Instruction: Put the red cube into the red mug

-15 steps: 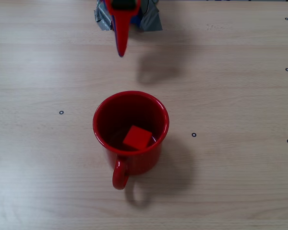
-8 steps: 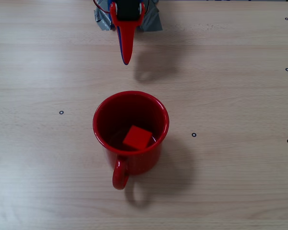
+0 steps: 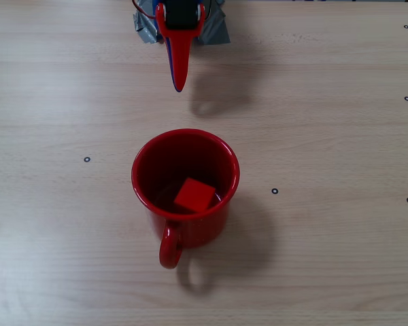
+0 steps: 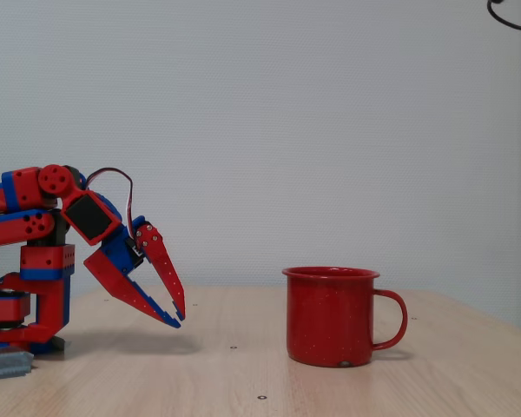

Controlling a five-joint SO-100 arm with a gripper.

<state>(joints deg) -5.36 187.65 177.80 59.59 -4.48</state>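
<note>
fixed view, side: gripper (image 4: 175, 314) hangs low near the arm's base, tips pointing down at the table (image 4: 243, 382), just above the wood, touching nothing.
gripper state: the two fingers meet at the tips with only a narrow wedge of gap higher up, so pressed together and empty; nothing sits between them.
fixed view, top: gripper (image 3: 179, 85) shows as one red point at the top of the frame, well apart from the mug, shadow beside it on the wood.
arm: folded back over its base (image 4: 26, 304), likely a rest pose because the drop looks done.
red mug (image 3: 185, 183): upright mid-table, handle toward the bottom edge in the top view, to the right in the side view (image 4: 332, 315).
red cube (image 3: 194, 195): inside the mug on its floor, tilted, leaning toward the wall on the handle side; hidden by the mug wall in the side view.
task status: judged complete, cube in mug, gripper clear.
risk: low; mug stands steady, nothing close enough to knock it.
</note>
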